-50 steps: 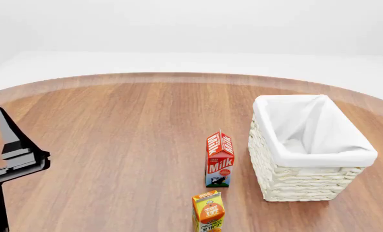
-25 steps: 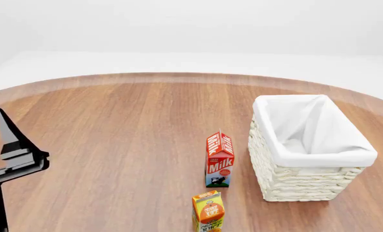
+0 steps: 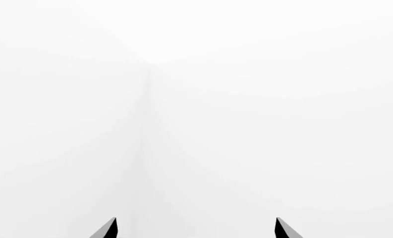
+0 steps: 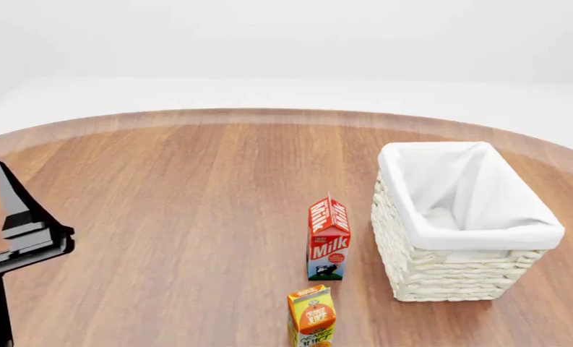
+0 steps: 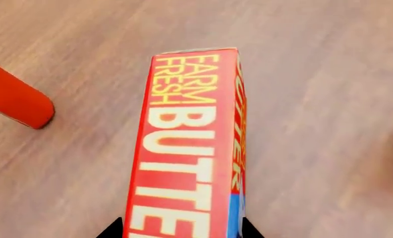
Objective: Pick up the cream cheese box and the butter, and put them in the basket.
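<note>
Right wrist view: my right gripper (image 5: 181,233) clamps the butter (image 5: 186,153) at lower centre, above the wooden table (image 5: 328,74). Head view: the basket (image 4: 464,230) sits at right; my left gripper (image 4: 21,217), at left edge, has its fingers spread, empty.

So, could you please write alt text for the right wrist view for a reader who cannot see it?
A red butter box, lettered FARM FRESH BUTTER, fills the middle, lying between the two dark fingertips of the right gripper. Brown wooden table lies behind it, and a blurred red object enters at one edge.
</note>
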Available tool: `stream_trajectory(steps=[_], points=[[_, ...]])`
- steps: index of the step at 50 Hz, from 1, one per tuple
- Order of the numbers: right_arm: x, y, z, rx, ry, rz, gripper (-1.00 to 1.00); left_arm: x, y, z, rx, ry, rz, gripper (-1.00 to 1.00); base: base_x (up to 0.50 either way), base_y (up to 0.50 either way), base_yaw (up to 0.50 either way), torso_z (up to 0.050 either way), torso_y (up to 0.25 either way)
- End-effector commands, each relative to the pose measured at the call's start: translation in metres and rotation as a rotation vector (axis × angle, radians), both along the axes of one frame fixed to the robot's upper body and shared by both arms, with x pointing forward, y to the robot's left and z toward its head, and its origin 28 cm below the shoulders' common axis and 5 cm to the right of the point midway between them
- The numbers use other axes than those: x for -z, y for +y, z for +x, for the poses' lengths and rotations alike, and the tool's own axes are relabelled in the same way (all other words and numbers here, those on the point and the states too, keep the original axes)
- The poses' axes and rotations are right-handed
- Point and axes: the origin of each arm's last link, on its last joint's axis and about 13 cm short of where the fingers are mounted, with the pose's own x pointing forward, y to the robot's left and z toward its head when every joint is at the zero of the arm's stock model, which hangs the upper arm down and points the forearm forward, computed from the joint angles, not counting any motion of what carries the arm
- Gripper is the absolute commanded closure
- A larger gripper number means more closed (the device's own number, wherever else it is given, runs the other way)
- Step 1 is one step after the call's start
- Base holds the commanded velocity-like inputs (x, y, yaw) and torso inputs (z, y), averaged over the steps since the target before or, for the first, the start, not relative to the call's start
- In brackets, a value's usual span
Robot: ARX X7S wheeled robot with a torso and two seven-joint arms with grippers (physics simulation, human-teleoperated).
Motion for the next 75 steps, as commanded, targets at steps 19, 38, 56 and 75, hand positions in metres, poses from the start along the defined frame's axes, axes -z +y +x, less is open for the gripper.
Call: stream_trajectory(steps=[19,38,56,75], points=[[-0.112,-0.022,0.026,0.241,-0.484,0.283,1.0,0.0,0.003,0.0,-0.015,-0.006,0.003,-1.0,0.0,0.0,0.0,0.0,0.0],[-0.168,-0.056,0.031,0.316,-0.72,0.258,1.0,0.0,0.003,0.0,-0.015,-0.005,0.005,-1.0,0.0,0.0,0.0,0.0,0.001],[-0.218,-0.11,0.051,0.524,-0.938,0.104,1.0,0.002,0.001,0.002,-0.01,0.006,0.01,-1.0,0.0,0.0,0.0,0.001,0.001],[-0.258,-0.165,0.073,0.753,-1.067,-0.061,1.0,0.0,-0.001,0.001,-0.005,0.011,0.016,-1.0,0.0,0.0,0.0,0.0,0.001]])
